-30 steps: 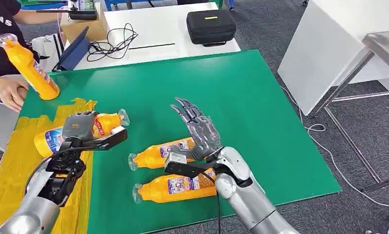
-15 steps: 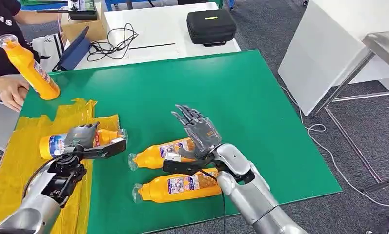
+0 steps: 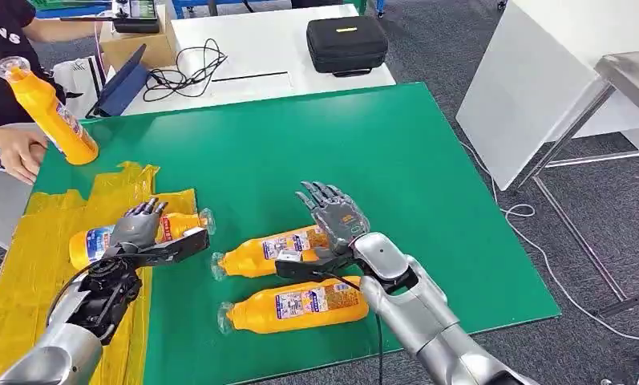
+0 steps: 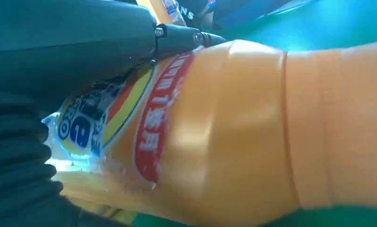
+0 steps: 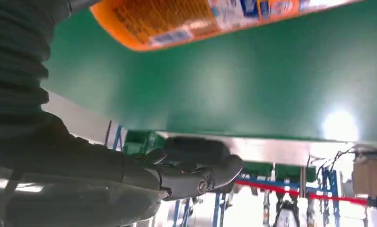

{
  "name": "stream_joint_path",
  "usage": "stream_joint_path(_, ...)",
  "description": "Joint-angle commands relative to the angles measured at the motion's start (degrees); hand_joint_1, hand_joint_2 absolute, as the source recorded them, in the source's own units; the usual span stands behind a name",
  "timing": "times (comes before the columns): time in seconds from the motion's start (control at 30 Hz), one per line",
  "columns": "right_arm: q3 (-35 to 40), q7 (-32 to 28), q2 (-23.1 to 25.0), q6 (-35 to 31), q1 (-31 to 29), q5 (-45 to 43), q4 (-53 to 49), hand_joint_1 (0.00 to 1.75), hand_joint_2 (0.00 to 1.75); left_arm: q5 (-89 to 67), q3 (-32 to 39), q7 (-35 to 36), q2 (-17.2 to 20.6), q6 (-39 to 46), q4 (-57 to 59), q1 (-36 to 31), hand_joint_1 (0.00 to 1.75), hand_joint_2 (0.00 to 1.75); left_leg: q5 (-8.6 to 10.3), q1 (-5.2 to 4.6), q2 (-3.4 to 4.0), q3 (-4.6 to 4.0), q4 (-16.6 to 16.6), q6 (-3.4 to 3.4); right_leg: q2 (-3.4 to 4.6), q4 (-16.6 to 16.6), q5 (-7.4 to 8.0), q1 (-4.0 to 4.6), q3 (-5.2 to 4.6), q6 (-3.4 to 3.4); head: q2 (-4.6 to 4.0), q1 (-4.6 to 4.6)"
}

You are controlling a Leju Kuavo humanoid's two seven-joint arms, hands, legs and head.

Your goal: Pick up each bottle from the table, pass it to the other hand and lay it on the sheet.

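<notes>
Nearest the robot, one orange bottle (image 3: 296, 304) lies on its side on the green worktop (image 3: 396, 152), cap end to the left. Just beyond it lies a second bottle (image 3: 268, 251), also on its side, its far end under the right robot hand (image 3: 337, 218). That robot hand hovers open, fingers spread and pointing away, nothing in it.

Over on the left, the left robot hand (image 3: 136, 227) is open over a third bottle (image 3: 174, 225), which lies across the edge of the yellow sheet (image 3: 27, 257), its clear cap poking out over the green. The left wrist view shows the fingers (image 4: 186, 37) open over the bottle's label, so it's not gripping.

Further back, at the worktop's far left corner, a person's hand (image 3: 15, 151) rests beside a fourth bottle (image 3: 47, 104) standing upright. Behind that, a white table (image 3: 252, 40) carries a black case (image 3: 347, 42) and some cables (image 3: 184, 68).
</notes>
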Motion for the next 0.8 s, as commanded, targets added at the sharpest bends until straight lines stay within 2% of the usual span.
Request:
stream_joint_path(0.03,4.43,-0.74,-0.65,2.4,-4.54,-0.88,12.04,0.0,1.75,4.07,2.58,-3.16,-1.72,-0.73,-2.8,2.0,0.0,0.0,-0.09,0.06,0.12,0.26,-0.03,-0.09,0.05,-0.08,-0.05,0.07,0.27,-0.07,0.0,-0.02)
stream_joint_path(0.43,7.45,-2.25,1.79,4.28,-8.42,-2.49,22.08,0.0,1.75,8.34,1.67,-4.84,-1.97,-1.45,-3.83,2.77,0.0,0.0,-0.14,0.07,0.22,0.24,0.02,-0.12,0.13,-0.03,-0.06,0.09,0.24,-0.09,0.0,-0.02)
stream_joint_path(0.47,7.38,-2.17,2.0,3.94,-8.82,-2.78,23.12,0.05,1.75,8.81,1.67,-5.12,-1.95,-1.54,-3.74,2.83,0.0,0.0,-0.1,0.04,0.19,0.2,-0.01,-0.09,0.11,-0.03,-0.04,0.05,0.19,-0.07,0.0,-0.02)
stream_joint_path(0.5,7.51,-2.02,2.18,3.72,-9.15,-2.85,24.03,1.2,1.75,9.1,1.56,-5.33,-1.86,-1.58,-3.73,2.89,0.0,0.0,-0.15,0.07,0.22,0.27,0.01,-0.12,0.12,-0.03,-0.08,0.09,0.27,-0.1,0.0,-0.02)
stream_joint_path(0.53,7.61,-1.97,2.26,3.49,-9.43,-3.0,24.71,1.41,1.75,9.36,1.43,-5.47,-1.79,-1.59,-3.75,2.95,0.0,0.0,-0.11,0.06,0.17,0.21,0.0,-0.1,0.09,-0.03,-0.05,0.07,0.2,-0.08,0.0,-0.02)
stream_joint_path(0.57,7.73,-1.95,2.3,3.3,-9.64,-3.08,25.27,1.48,1.75,9.65,1.34,-5.55,-1.74,-1.59,-3.82,3.03,0.0,0.0,-0.07,0.03,0.14,0.17,-0.02,-0.08,0.07,-0.03,-0.04,0.03,0.16,-0.06,0.0,-0.02)
stream_joint_path(0.6,7.92,-1.85,2.35,3.14,-9.9,-3.09,25.86,1.73,1.75,10.17,1.27,-5.67,-1.72,-1.54,-3.96,3.13,0.0,0.0,-0.14,0.07,0.2,0.27,0.01,-0.12,0.1,-0.02,-0.08,0.08,0.27,-0.1,0.0,-0.02)
stream_joint_path(0.8,8.05,-1.53,2.49,2.71,-10.15,-3.2,26.56,1.75,1.75,11.18,1.17,-5.87,-1.64,-1.49,-4.3,3.34,0.0,0.0,-0.11,0.07,0.14,0.27,0.0,-0.11,0.05,-0.04,-0.07,0.08,0.27,-0.09,0.0,-0.02)
